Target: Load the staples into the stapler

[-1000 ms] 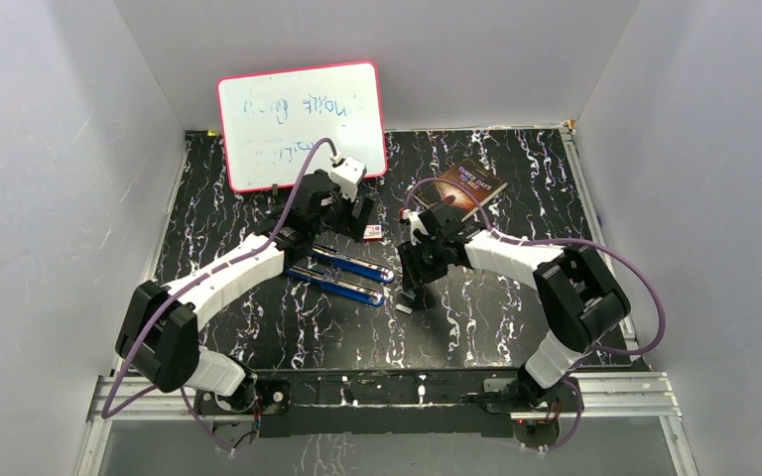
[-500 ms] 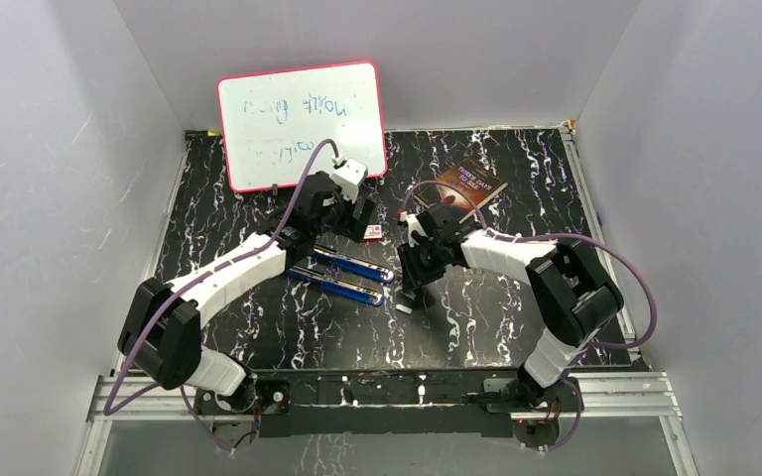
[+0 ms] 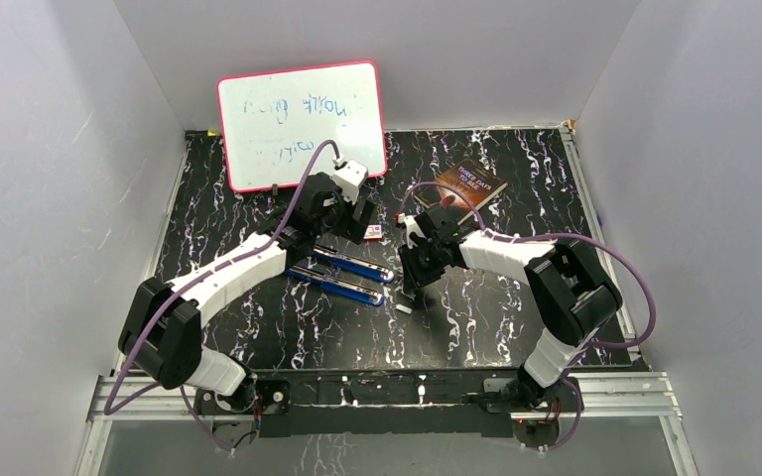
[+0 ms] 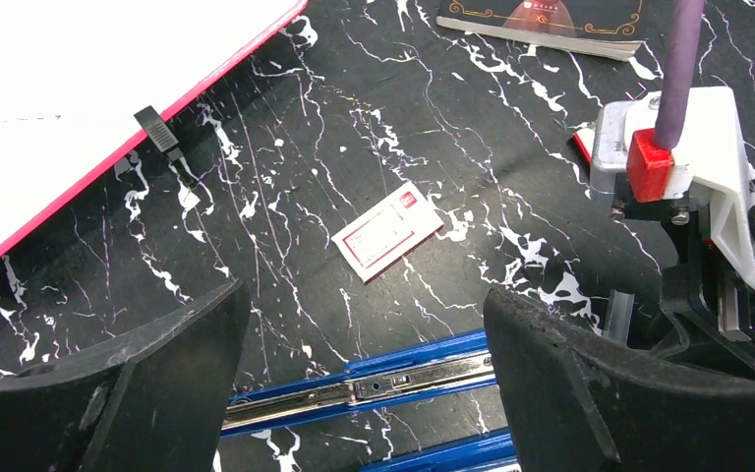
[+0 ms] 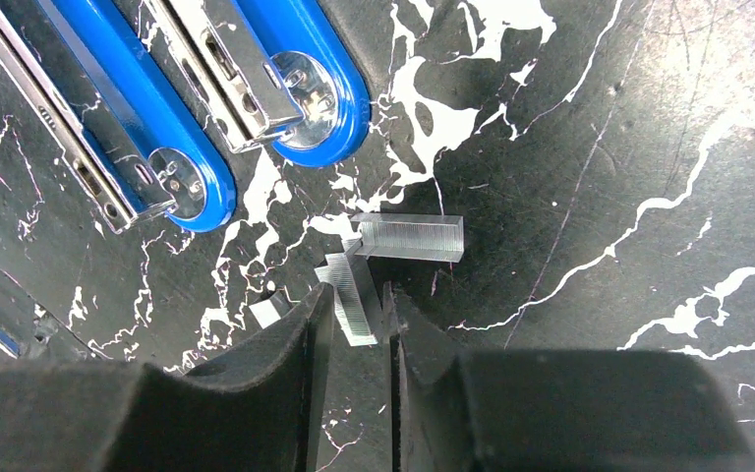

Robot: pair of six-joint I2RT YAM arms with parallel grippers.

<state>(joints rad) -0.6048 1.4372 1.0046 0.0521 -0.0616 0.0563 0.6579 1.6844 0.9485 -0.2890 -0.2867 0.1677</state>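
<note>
The blue stapler lies swung open on the table as two long blue halves, its metal staple channel facing up. My left gripper is open and empty above the stapler's upper half. Several silvery staple strips lie just off the stapler's rounded ends. My right gripper is down at the table, its fingers still partly open around one staple strip. From above, the right gripper stands over the staples.
A small white box with a red label lies beyond the stapler. A pink-framed whiteboard leans at the back left. A dark book lies at the back right. White walls enclose the black marbled table.
The right arm's elbow has shifted slightly left. Both grippers stay where they were.
</note>
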